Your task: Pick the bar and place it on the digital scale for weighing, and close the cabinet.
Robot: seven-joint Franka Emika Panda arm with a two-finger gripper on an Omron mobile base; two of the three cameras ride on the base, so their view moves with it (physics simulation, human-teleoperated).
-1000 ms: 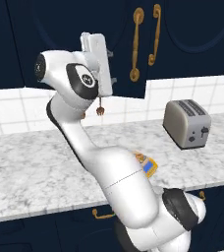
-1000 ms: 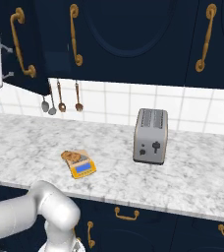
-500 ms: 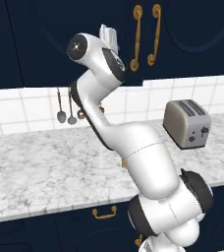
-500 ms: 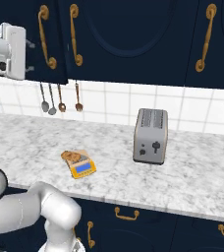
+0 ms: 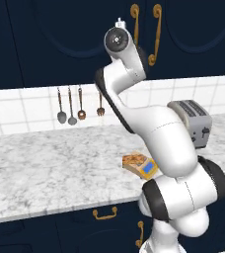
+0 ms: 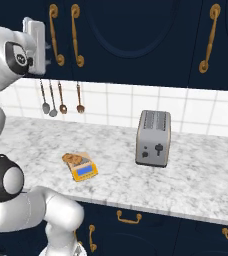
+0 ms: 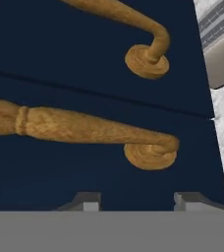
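Two brass handles (image 7: 89, 130) sit right ahead of the pincer (image 7: 136, 201); tips look apart, pinching nothing. I'd just push flat on the cabinet (image 7: 60, 182) door, bar (image 6: 74, 158) seems already on the digital scale (image 6: 84, 171)

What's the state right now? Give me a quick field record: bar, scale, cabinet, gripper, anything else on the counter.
bar: orange-brown bar lying on the digital scale
scale: on the marble counter, left of the toaster
cabinet: navy doors look shut, brass handles side by side
gripper: raised at the cabinet, fingertips close to the door, nothing held; open or shut unclear
other: utensils hanging on the tile wall
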